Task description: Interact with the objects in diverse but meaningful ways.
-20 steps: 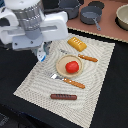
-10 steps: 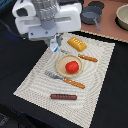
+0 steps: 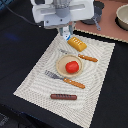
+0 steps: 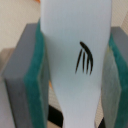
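Observation:
My gripper is shut on a small white-and-blue toy fish and holds it above the far edge of the striped placemat, just beside the yellow-orange ridged bread block. In the wrist view the white toy fish, with a black mark on it, fills the gap between the green pads of my gripper. A red tomato sits on the round tan plate. A brown sausage lies near the mat's front.
A fork with an orange handle lies in front of the plate, and a knife with an orange handle behind it. A grey pot and a dark pot stand on the brown surface at the back right.
My gripper has moved toward the exterior view's right and farther back, carrying the toy fish, from over the mat's left side to beside the bread block.

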Controlling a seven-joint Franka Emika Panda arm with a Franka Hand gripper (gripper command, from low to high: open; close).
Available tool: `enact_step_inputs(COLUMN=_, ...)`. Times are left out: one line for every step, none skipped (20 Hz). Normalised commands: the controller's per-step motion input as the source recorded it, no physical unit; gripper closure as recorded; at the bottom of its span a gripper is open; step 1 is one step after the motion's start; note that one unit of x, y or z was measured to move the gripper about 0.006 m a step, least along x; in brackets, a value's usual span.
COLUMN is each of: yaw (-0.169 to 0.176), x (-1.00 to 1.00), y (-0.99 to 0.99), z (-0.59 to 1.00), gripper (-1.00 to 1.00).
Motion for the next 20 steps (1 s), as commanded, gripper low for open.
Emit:
enact_step_inputs(yaw=-0.025, x=0.67, y=0.62, z=0.31, gripper=1.0)
enact_step_inputs(yaw=-0.026, x=0.66, y=0.62, z=0.3, gripper=1.0)
enact_step_inputs(yaw=-0.027, x=0.65, y=0.62, z=0.29, gripper=1.0)
enact_step_inputs(yaw=-0.027, x=0.65, y=0.62, z=0.28, gripper=1.0)
enact_step_inputs(yaw=-0.029, x=0.65, y=0.62, z=0.29, gripper=1.0)
enact_step_inputs(yaw=-0.03, x=0.65, y=0.61, z=0.29, gripper=1.0)
enact_step_inputs(yaw=-0.03, x=0.67, y=0.61, z=0.3, gripper=1.0)
enact_step_inputs(yaw=-0.029, x=0.69, y=0.6, z=0.33, gripper=1.0)
enact_step_inputs(yaw=-0.026, x=0.71, y=0.59, z=0.37, gripper=1.0)
enact_step_inputs(yaw=-0.02, x=0.73, y=0.6, z=0.4, gripper=1.0)
enact_step_inputs(yaw=-0.02, x=0.72, y=0.61, z=0.4, gripper=1.0)
enact_step_inputs(yaw=-0.017, x=0.73, y=0.63, z=0.42, gripper=1.0)
enact_step_inputs(yaw=-0.017, x=0.72, y=0.63, z=0.43, gripper=1.0)
enact_step_inputs(yaw=-0.018, x=0.72, y=0.63, z=0.45, gripper=1.0)
enact_step_inputs(yaw=-0.02, x=0.73, y=0.63, z=0.47, gripper=1.0)
enact_step_inputs(yaw=-0.024, x=0.71, y=0.61, z=0.5, gripper=1.0)
enact_step_inputs(yaw=-0.026, x=0.72, y=0.6, z=0.49, gripper=1.0)
enact_step_inputs(yaw=-0.026, x=0.71, y=0.6, z=0.49, gripper=1.0)
enact_step_inputs(yaw=-0.025, x=0.71, y=0.6, z=0.49, gripper=1.0)
enact_step_inputs(yaw=-0.023, x=0.7, y=0.62, z=0.48, gripper=1.0)
